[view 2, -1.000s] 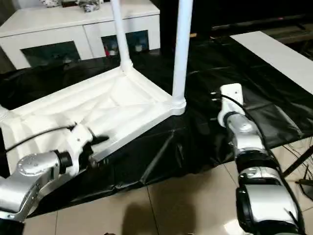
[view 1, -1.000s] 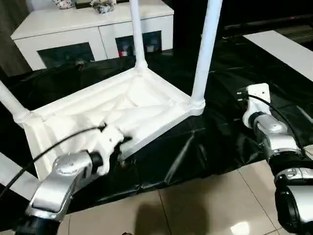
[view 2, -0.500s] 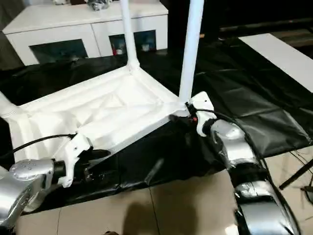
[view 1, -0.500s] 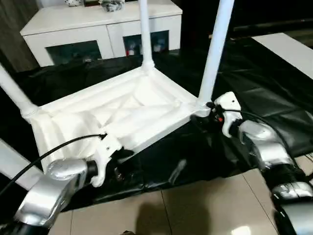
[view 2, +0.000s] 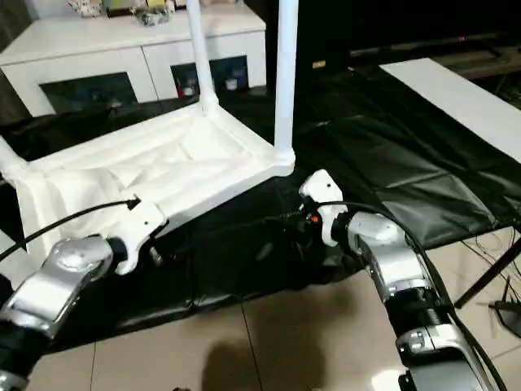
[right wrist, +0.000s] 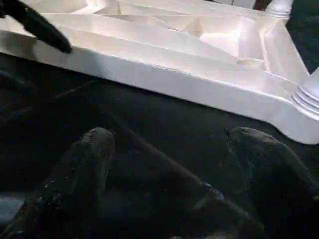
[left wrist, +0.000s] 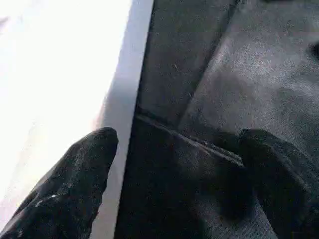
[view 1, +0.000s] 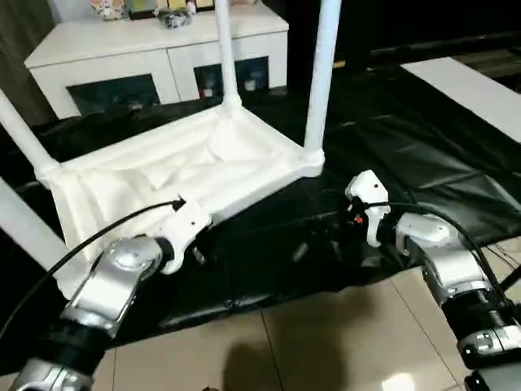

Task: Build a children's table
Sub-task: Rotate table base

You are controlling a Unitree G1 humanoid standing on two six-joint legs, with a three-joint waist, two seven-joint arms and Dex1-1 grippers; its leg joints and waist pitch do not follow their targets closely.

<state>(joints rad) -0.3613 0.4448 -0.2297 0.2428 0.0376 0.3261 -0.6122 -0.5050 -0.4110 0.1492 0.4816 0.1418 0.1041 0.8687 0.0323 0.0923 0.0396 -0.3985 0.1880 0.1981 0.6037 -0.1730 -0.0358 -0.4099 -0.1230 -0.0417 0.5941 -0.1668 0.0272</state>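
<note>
The children's table lies upside down on the black cover. Its white tabletop [view 1: 163, 167] has the ribbed underside facing up. White legs stand in the corner sockets: one at the near right corner [view 1: 320, 73], one at the far corner [view 1: 224, 49] and two on the left [view 1: 20, 130]. My left gripper [left wrist: 174, 139] is open beside the near long rim, with only black cover between its fingers [left wrist: 84, 164]. My right gripper [right wrist: 169, 139] is open and low over the cover, pointing at the rim just in front of the near right corner socket [right wrist: 306, 97].
A white cabinet [view 1: 155, 57] with dark glass doors stands behind the table. A white panel [view 1: 472, 90] lies at the far right on the black cover [view 1: 407, 147]. Tiled floor [view 1: 326, 342] runs along the near edge. A black cable [view 1: 106, 232] loops from my left wrist.
My right gripper has swung in from the right to the near right corner and now sits in front of it. My left gripper stays by the near rim. The camera has shifted.
</note>
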